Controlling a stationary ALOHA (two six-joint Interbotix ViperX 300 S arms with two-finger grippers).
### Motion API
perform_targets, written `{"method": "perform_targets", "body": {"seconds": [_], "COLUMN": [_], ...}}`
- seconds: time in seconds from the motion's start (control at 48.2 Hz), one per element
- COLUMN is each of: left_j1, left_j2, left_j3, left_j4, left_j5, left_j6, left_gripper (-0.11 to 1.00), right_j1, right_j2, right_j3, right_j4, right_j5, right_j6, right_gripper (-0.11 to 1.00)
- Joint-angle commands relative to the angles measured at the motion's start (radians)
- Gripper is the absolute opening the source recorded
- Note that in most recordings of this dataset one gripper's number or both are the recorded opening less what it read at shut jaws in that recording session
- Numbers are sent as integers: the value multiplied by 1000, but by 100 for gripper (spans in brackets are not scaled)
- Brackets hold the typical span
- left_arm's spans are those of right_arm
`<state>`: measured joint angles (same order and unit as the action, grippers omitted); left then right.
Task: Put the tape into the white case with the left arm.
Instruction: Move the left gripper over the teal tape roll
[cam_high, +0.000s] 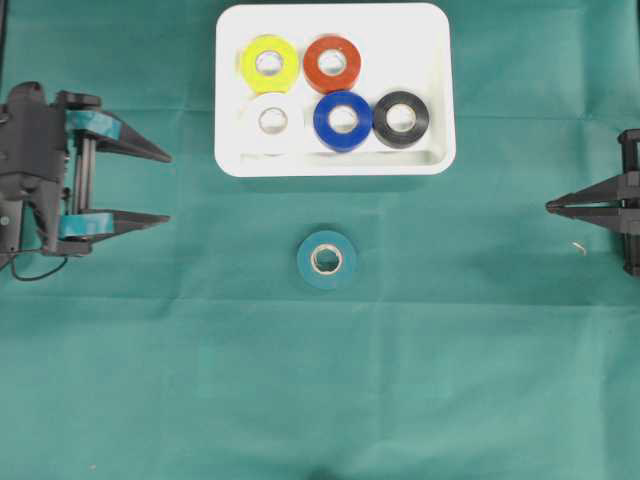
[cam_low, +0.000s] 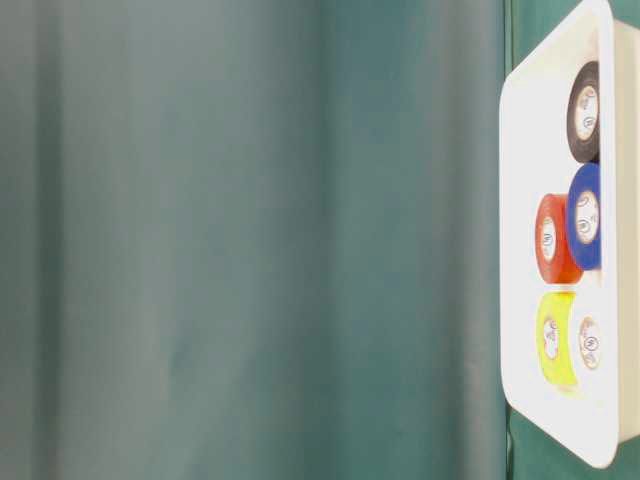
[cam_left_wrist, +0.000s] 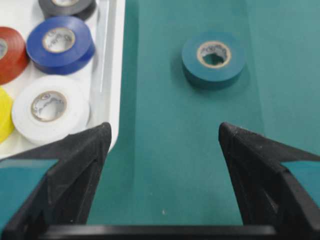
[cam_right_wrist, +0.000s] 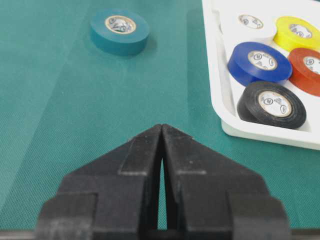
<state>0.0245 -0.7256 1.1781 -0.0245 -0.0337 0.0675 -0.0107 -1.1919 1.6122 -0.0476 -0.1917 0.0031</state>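
Note:
A teal tape (cam_high: 327, 259) lies flat on the green cloth just below the white case (cam_high: 432, 90), apart from it; it also shows as the teal tape (cam_left_wrist: 214, 59) and the teal tape (cam_right_wrist: 120, 31). The white case (cam_left_wrist: 112, 60) holds several coloured rolls. My left gripper (cam_high: 167, 187) stands open at the left edge, well left of the tape, with nothing between its fingers (cam_left_wrist: 85, 155). My right gripper (cam_high: 551, 207) is shut and empty at the right edge, its tips together (cam_right_wrist: 162, 128).
Inside the case lie yellow (cam_high: 268, 63), red (cam_high: 332, 63), white (cam_high: 271, 121), blue (cam_high: 343, 120) and black (cam_high: 401, 118) rolls. The table-level view shows the case (cam_low: 520, 200) on its side against green cloth. A small light speck (cam_high: 579, 246) lies near the right gripper.

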Motion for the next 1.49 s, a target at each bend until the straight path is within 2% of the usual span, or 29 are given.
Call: {"method": "perform_targets", "body": {"seconds": [0.0,0.394,0.601,0.912,1.244,1.472], "left_j1": [-2,-3,-21,-87,-95,-95], "left_j2": [-29,-37,34,279,483,618], "left_j3": [6,28,0,-124,-268,-383], "left_j4": [-2,-2,-2,-2,-6,-6], "left_j5": [-15,-20,-60,-69,-69,-64], "left_j6": [0,-2,-3,-2,-6,-86], "left_gripper": [86,85,85,85,85,85], "right_j1": [-2,0,0,-2,0,-2], "right_j2": [6,6,6,6,6,6], "right_j3": [-8,-8,-8,-8,-8,-8], "right_j4": [-3,-3,-3,-3,-3,-3], "right_j5": [-11,-11,-9,-9,-9,-11], "right_j6": [0,0,0,0,0,0], "right_gripper": [-9,-9,-9,-9,-9,-9]}}
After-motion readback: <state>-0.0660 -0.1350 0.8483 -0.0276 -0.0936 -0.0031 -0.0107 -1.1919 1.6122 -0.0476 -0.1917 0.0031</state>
